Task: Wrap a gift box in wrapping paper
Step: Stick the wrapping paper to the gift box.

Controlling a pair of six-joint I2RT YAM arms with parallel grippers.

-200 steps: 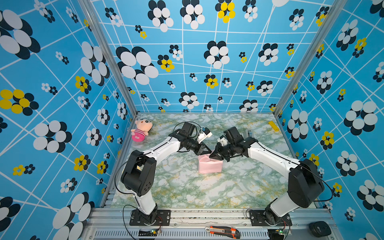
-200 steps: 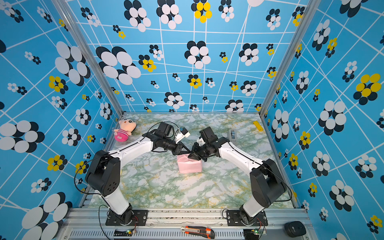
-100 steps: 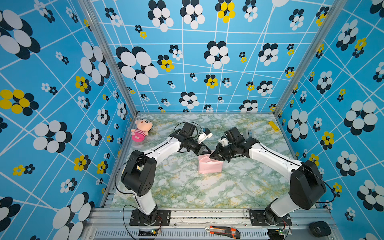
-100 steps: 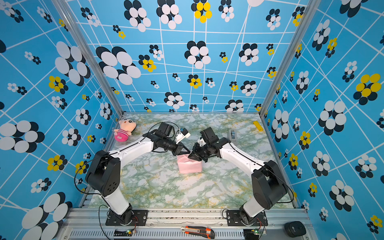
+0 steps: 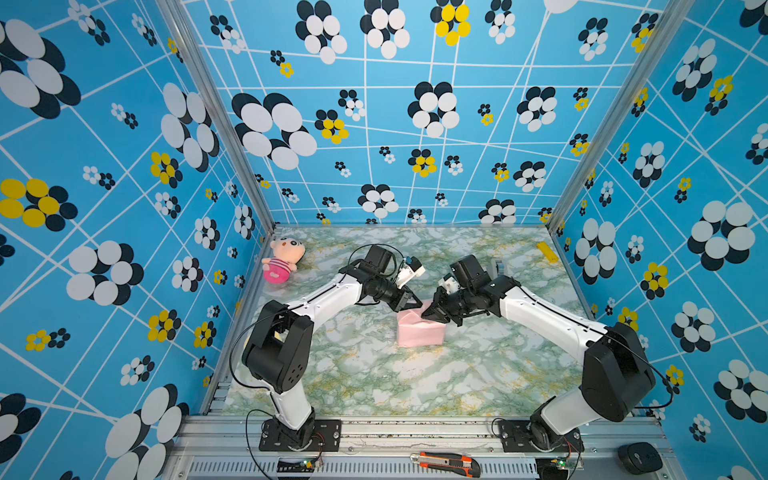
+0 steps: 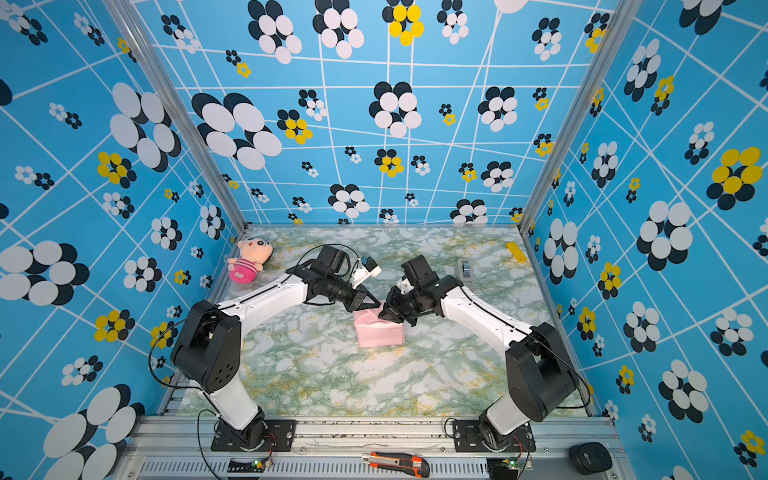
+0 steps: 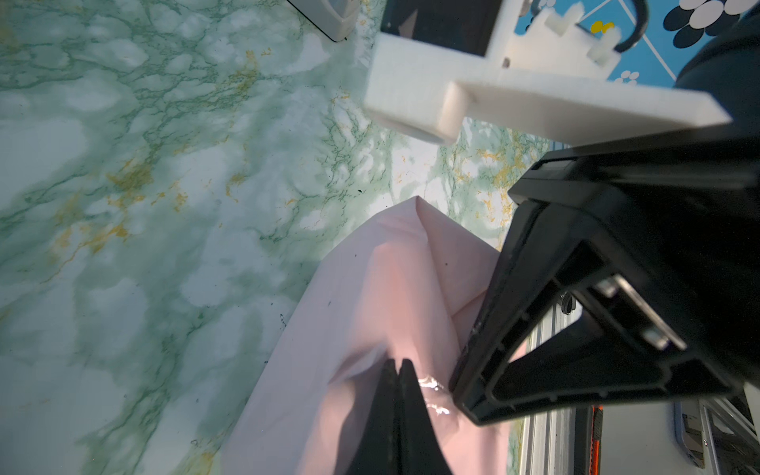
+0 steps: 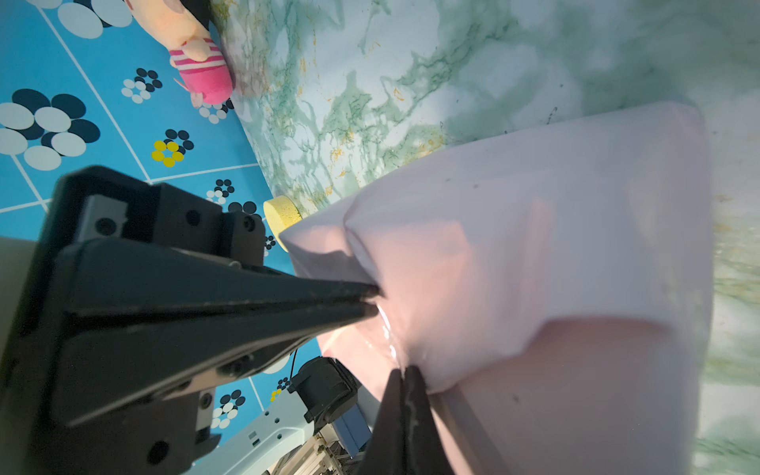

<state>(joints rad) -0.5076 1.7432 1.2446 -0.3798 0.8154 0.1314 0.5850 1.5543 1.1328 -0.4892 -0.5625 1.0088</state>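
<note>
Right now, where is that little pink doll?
In both top views the doll lies in the table's far left corner, close to the left wall, beyond the left arm.

Readable text: none in any view.
Walls (image 5: 124, 208): flower and grid pattern only, no lettering.
Mouse (image 6: 590, 457): small pale mark on top, too small to read.
Knife (image 6: 397, 461): no legible print.
Paper (image 5: 419, 334): plain pink, unprinted.
</note>
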